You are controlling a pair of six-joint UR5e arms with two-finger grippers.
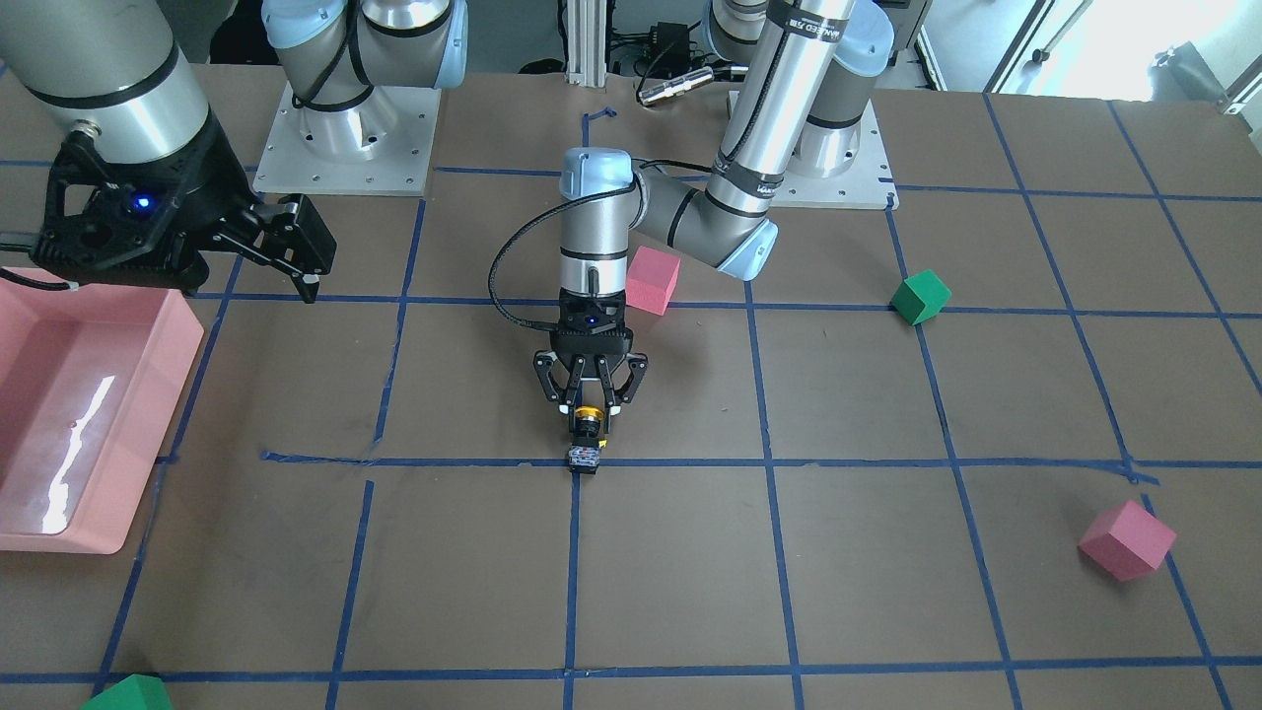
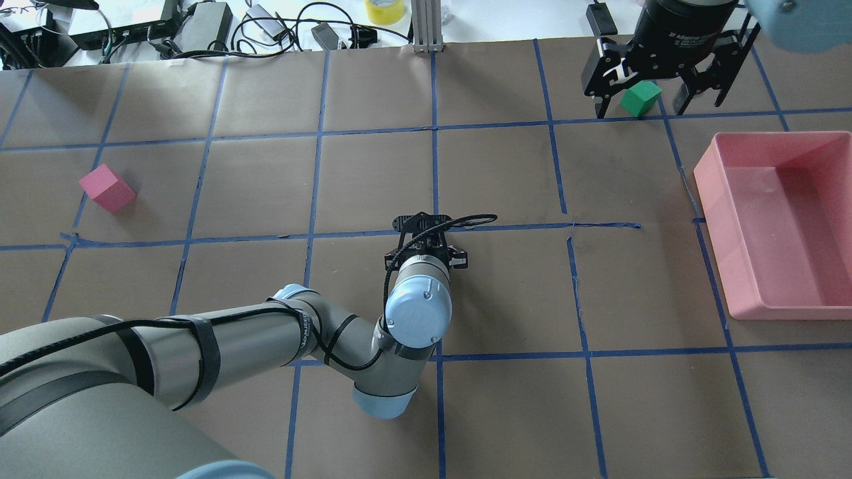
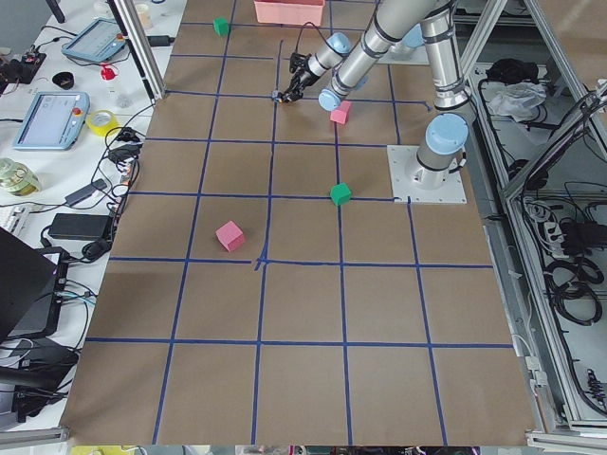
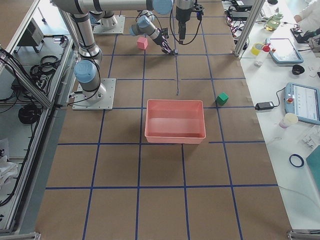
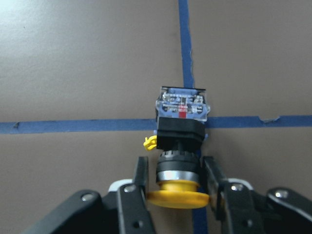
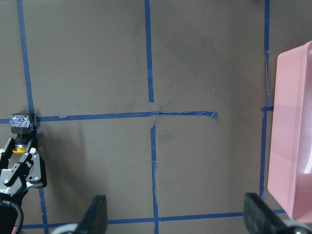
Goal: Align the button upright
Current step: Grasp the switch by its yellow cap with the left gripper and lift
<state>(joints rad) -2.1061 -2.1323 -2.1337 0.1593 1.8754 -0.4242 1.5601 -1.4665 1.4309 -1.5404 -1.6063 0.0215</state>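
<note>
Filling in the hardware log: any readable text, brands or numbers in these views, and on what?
"2F Adaptive": on the body of the right gripper, overhead view; the words after it are blurred.
White lettering on the black strap round the left arm: too blurred to read.
Print on the base of the button: too small to read.

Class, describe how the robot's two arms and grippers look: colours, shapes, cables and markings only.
Both left arm and right arm are silver-grey tubes with pale blue joint caps. A black cable, strapped on with black bands, runs down the left one. The left gripper and right gripper are black, with linked fingers and a blue light.
</note>
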